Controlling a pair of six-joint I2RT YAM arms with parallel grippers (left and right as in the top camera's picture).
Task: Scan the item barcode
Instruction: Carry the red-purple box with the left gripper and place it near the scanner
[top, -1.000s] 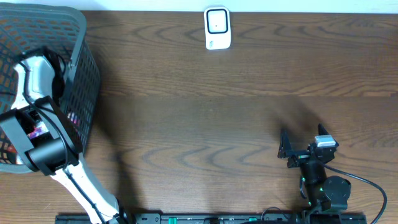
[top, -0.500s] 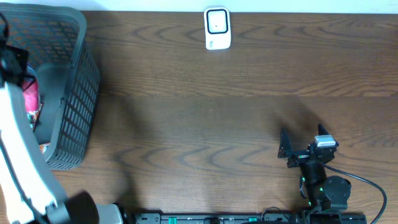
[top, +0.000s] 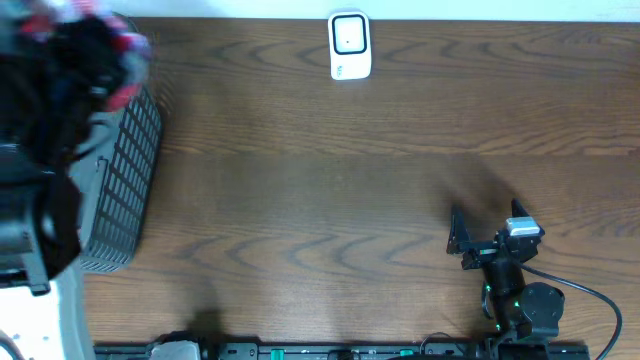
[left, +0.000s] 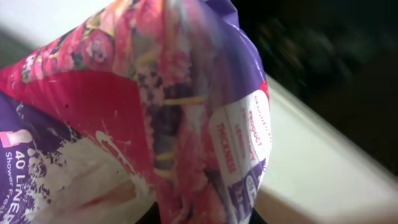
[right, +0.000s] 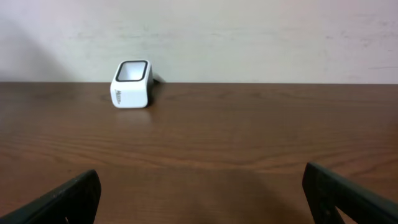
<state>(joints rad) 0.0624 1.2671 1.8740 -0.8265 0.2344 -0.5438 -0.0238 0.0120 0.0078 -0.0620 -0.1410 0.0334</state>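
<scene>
Left gripper (top: 92, 42), pressed together, pinches a crinkly pink-and-purple plastic package (left: 155, 112) high above the grey plastic mesh basket (top: 125, 190). Right gripper (right: 202, 196) rests spread wide, the white boxy scanner (right: 131, 84) well ahead of it.

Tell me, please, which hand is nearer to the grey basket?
Left. The left hand hangs above the basket, shut on a pink-and-purple packet; the right hand sits open far across the table, at its near right.

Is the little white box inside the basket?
No, the white box stands on the table, well apart from the basket.
</scene>
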